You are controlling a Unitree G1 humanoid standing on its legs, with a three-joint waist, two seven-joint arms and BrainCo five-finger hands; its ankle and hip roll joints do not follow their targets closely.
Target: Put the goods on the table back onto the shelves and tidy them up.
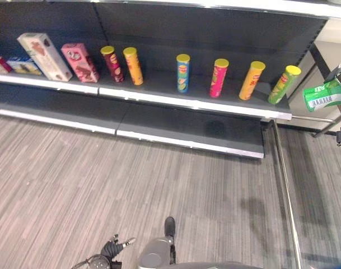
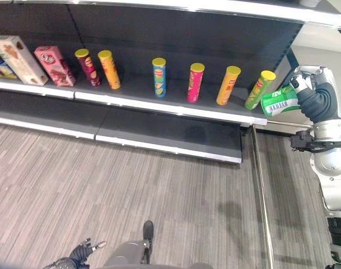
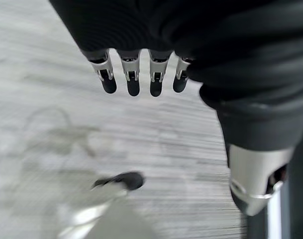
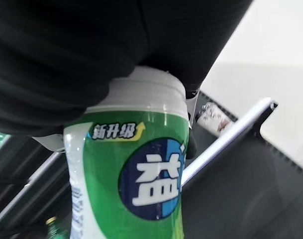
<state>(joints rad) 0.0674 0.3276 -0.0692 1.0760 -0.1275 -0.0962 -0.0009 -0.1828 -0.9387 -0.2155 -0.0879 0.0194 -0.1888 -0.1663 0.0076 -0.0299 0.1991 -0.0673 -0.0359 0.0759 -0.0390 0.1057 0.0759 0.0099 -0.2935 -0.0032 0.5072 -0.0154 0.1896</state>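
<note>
- A green bottle [image 2: 280, 101] was held by the curled fingers of the right hand [image 2: 316, 95], beside the shelf [image 2: 159, 106] end.
- It was judged light, stiff, smooth; best gripped around its body.
- The left hand [image 3: 141, 74] was kept with straight fingers, empty.

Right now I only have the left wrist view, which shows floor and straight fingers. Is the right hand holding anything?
Observer: Yes. The right hand is shut on a green bottle, raised just past the right end of the shelf.
Operator: What is already on that shelf?
Observer: Six yellow-lidded tubes stand in a row along it. The green tube at the right end is nearest the bottle.
Operator: Anything left of the tubes?
Observer: Boxes. A pink box stands next to the tubes, with a taller pale box beyond it.
</note>
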